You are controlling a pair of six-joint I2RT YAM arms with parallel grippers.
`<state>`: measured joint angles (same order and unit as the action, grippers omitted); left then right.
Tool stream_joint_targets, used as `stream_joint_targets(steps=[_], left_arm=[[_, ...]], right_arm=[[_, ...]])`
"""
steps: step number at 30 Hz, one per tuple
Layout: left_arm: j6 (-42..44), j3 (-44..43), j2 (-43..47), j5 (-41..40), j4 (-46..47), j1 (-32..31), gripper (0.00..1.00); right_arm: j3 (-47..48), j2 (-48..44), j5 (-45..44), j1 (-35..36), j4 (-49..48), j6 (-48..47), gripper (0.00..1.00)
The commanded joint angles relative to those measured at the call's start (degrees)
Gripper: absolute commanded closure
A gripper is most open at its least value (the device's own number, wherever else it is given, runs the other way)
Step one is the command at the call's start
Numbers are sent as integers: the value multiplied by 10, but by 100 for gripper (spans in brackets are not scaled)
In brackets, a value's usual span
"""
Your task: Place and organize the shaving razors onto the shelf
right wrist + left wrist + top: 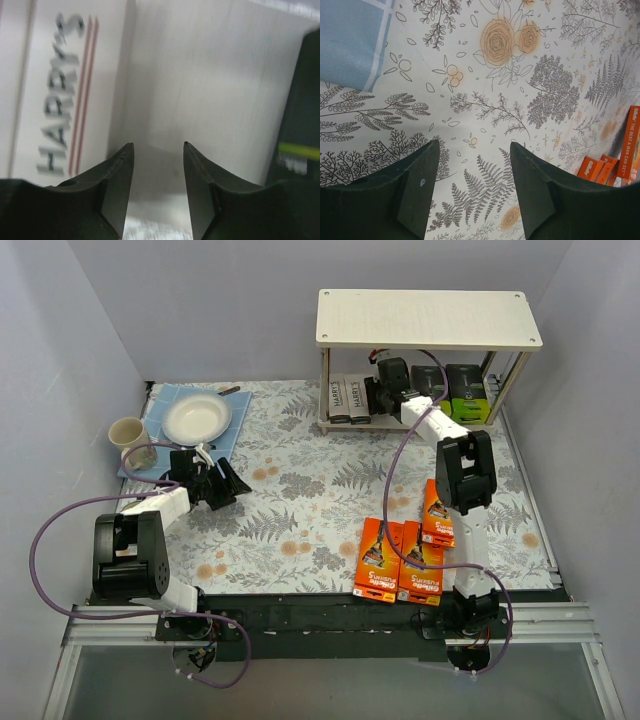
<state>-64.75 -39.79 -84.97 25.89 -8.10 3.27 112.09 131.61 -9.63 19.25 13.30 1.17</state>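
- The shelf point(430, 318) stands at the far right of the table: a pale top board on thin metal legs, with a lower board beneath it.
- Two slim grey boxes point(348, 398) marked "Harry's" lie flat, side by side, at the left end of the lower board. Their long sides run front to back, and the lettering follows that length.
- Two black boxes point(465, 390) with lime-green near ends sit at the right end of the same board, their long sides also front to back.
- Three orange boxes point(400, 558) lie flat on the flowered tablecloth point(300, 500), well apart from the shelf and close to the right arm's base.
- Two of them touch side by side, long sides running roughly near to far and leaning a little. The third lies just beyond them, partly behind the arm.
- The right gripper point(393, 390) reaches under the top board, between the grey boxes and the black ones.
- In the right wrist view its fingers point(117, 175) stand apart with nothing between them, over bare board point(200, 90). A grey box point(55, 90) is on the left and a black box point(300, 125) on the right.
- The left gripper point(205, 482) hangs over the tablecloth near a plate point(197, 418), a mug point(130, 437) and a blue cloth point(165, 400).
- Its fingers point(420, 195) are apart and hold nothing.
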Motion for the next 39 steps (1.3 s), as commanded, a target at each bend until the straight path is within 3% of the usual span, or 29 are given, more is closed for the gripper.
stream_joint_targets(steps=[1, 6, 11, 14, 17, 21, 24, 34, 39], left_arm=[[6, -19, 12, 35, 26, -2, 42], [38, -33, 14, 66, 30, -64, 37], [39, -25, 11, 169, 72, -132, 34], [-1, -14, -6, 260, 129, -156, 29], [-16, -18, -27, 307, 150, -173, 25], [-24, -31, -64, 337, 159, -205, 23], [-34, -35, -81, 333, 162, -217, 23], [-22, -61, -112, 326, 151, -228, 23], [2, -71, -112, 314, 130, -230, 23]], right_arm=[[-81, -110, -10, 2, 3, -9, 46], [-199, -236, 18, 20, 33, -10, 38], [-388, -395, 48, 33, 66, -25, 32], [-479, -474, 54, 7, 114, 0, 25], [-559, -533, 137, -67, 161, 1, 22], [-632, -566, 245, -233, 196, -3, 22], [-641, -566, 305, -308, 201, -10, 22], [-667, -526, 445, -480, 282, -26, 25], [-717, -508, 440, -515, 273, -2, 25]])
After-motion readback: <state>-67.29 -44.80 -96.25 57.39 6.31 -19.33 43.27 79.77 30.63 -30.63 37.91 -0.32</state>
